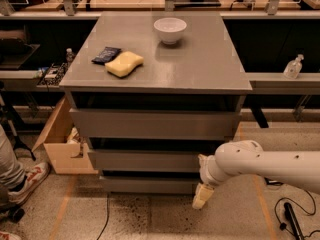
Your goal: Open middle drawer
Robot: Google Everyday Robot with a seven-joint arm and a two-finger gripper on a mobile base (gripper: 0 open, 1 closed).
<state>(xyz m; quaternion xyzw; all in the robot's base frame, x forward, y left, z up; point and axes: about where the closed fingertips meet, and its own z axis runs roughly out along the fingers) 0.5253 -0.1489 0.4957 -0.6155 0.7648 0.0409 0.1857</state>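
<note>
Middle drawer (pixel 145 160): second grey front of the cabinet (pixel 205 64), long axis left to right, face toward the near side. Gripper (pixel 204 196) points down, just off the drawer's right end. It is wide open.

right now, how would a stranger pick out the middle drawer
Find the grey cabinet with the white bowl on top; three plain fronts stack down its face. The middle drawer is the second, below the taller top front and above the narrower lowest front, the gripper hanging just below its right end.
</note>
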